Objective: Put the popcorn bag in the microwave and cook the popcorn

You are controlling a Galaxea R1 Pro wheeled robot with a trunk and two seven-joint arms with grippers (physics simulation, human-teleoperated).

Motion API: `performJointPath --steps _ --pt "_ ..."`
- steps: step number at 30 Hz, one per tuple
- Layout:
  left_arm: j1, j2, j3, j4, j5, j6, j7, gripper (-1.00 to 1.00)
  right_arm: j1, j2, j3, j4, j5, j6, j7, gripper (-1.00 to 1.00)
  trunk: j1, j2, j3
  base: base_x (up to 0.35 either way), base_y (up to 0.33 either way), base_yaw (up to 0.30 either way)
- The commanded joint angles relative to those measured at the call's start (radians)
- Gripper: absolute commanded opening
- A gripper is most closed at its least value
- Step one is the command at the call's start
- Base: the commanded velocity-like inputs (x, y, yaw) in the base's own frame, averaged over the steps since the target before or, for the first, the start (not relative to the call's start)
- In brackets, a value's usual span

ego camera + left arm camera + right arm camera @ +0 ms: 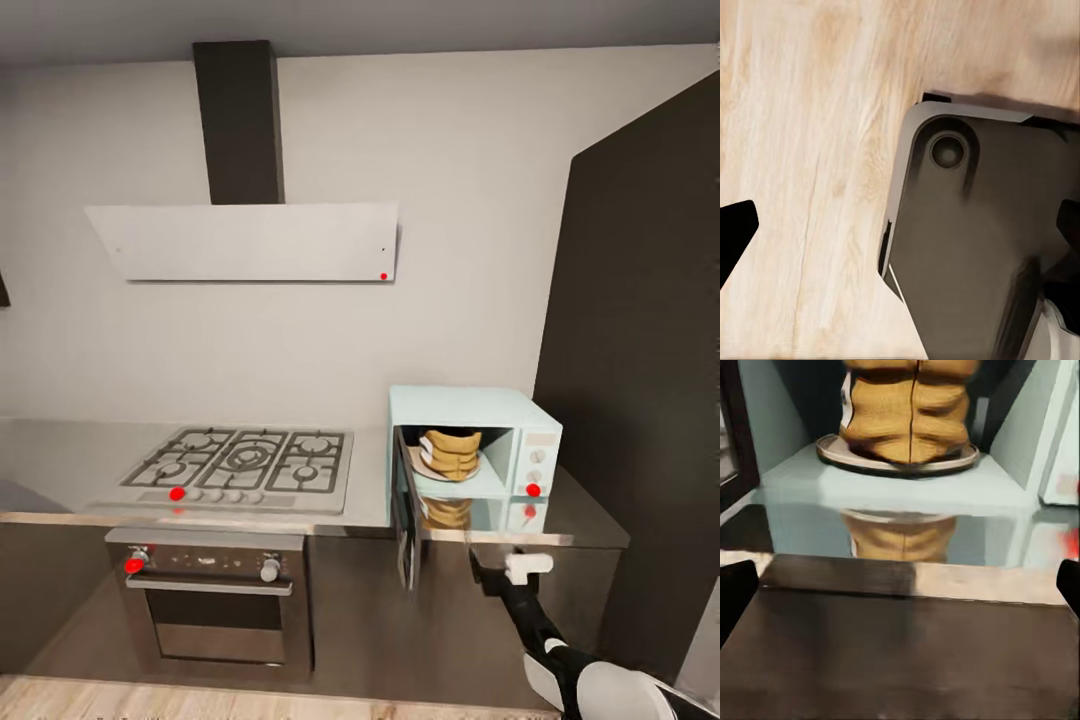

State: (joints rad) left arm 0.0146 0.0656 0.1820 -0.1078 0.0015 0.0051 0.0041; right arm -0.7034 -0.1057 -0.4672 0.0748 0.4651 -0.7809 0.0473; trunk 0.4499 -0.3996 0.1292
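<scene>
The popcorn bag (450, 452) sits upright on the round plate (896, 461) inside the microwave (470, 445), whose door (405, 520) hangs swung open toward the hob side. The microwave stands at the right end of the countertop (60, 460), near its front edge (the steel mirrors the bag). The right gripper (487, 572) hovers just off that front edge, facing the open cavity, its fingers (736, 592) spread apart with nothing between them. The left gripper (900, 225) has its fingers spread too, over wooden floor (810, 150) and the robot's dark base (975, 247). The gas hob (245, 462) lies left of the microwave, with the oven (215, 600) below it and the hood (245, 240) above.
</scene>
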Motion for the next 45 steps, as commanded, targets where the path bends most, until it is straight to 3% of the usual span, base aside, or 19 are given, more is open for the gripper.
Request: performJointPath --steps 1,4,5,9,12,14,22,29,33,35,38,41,42,44,45 --pt "0.001 -0.001 0.004 -0.002 0.000 0.000 0.000 1.00 0.047 -0.013 -0.008 0.004 0.003 0.002 0.004 1.00 0.000 0.000 0.000 -0.079 0.000 0.000" --pt "0.001 -0.001 0.004 -0.003 0.000 0.003 0.000 1.00 0.130 -0.026 -0.008 0.005 0.003 0.059 0.001 1.00 0.000 0.000 0.000 -0.025 0.000 0.000" --pt "0.001 -0.001 0.004 -0.004 0.000 0.005 0.000 1.00 0.156 -0.029 -0.008 0.005 0.003 0.111 0.000 1.00 0.000 0.000 0.000 -0.007 0.000 0.000" --pt "0.001 -0.001 0.005 -0.016 0.000 -0.006 0.000 1.00 0.257 -0.031 -0.006 0.005 0.003 0.439 -0.001 1.00 0.000 0.000 0.000 -0.002 0.000 0.000" --pt "0.001 -0.001 0.004 -0.065 0.000 -0.007 -0.001 1.00 0.318 -0.031 -0.004 0.005 0.004 0.606 -0.001 1.00 0.000 0.000 0.000 0.000 0.000 0.000" --pt "0.001 0.000 0.004 -0.100 0.000 -0.010 -0.001 1.00 0.356 -0.031 -0.004 0.005 0.004 0.659 -0.001 1.00 0.000 0.000 0.000 0.000 0.000 0.000" --pt "-0.004 -0.012 0.007 -0.552 0.001 0.009 -0.004 1.00 0.391 -0.019 -0.002 0.005 0.007 0.720 0.003 1.00 0.000 0.000 0.000 0.000 0.000 0.000" --pt "-0.184 -0.025 0.006 -0.600 0.001 0.008 -0.007 1.00 0.395 -0.016 -0.003 0.005 0.009 0.721 0.003 1.00 0.000 0.000 0.000 0.000 0.000 0.000" --pt "-0.301 -0.049 0.004 -0.608 0.000 0.000 -0.007 1.00 0.395 -0.016 -0.003 0.005 0.009 0.721 0.003 1.00 0.000 0.000 0.000 0.000 0.000 0.000" --pt "-0.327 -0.063 0.003 -0.643 0.000 -0.001 -0.007 1.00 0.395 -0.016 -0.003 0.005 0.009 0.721 0.003 1.00 0.000 0.000 0.000 0.000 0.000 0.000" --pt "-0.339 -0.108 0.001 -0.729 -0.002 -0.001 -0.007 1.00 0.395 -0.016 -0.003 0.005 0.009 0.720 0.004 1.00 0.000 0.000 0.000 0.000 0.000 -0.007" --pt "-0.341 -0.114 -0.022 -0.759 -0.003 -0.004 -0.016 1.00 0.395 -0.011 -0.004 0.005 0.009 0.720 0.005 1.00 0.000 0.000 0.000 0.000 0.000 -0.187" --pt "-0.341 -0.112 -0.026 -0.765 -0.003 -0.005 -0.030 1.00 0.395 -0.009 -0.004 0.005 0.009 0.720 0.005 1.00 0.000 0.000 0.000 0.000 0.000 -0.247" --pt "-0.342 -0.101 -0.032 -0.822 -0.002 -0.004 -0.150 1.00 0.395 -0.007 -0.004 0.005 0.009 0.719 0.005 1.00 0.000 0.000 0.000 0.000 0.000 -0.266" --pt "-0.348 -0.091 -0.033 -0.855 -0.002 0.001 -0.242 1.00 0.395 -0.007 -0.004 0.005 0.009 0.718 0.005 1.00 0.000 0.000 0.000 0.000 0.000 -0.271"
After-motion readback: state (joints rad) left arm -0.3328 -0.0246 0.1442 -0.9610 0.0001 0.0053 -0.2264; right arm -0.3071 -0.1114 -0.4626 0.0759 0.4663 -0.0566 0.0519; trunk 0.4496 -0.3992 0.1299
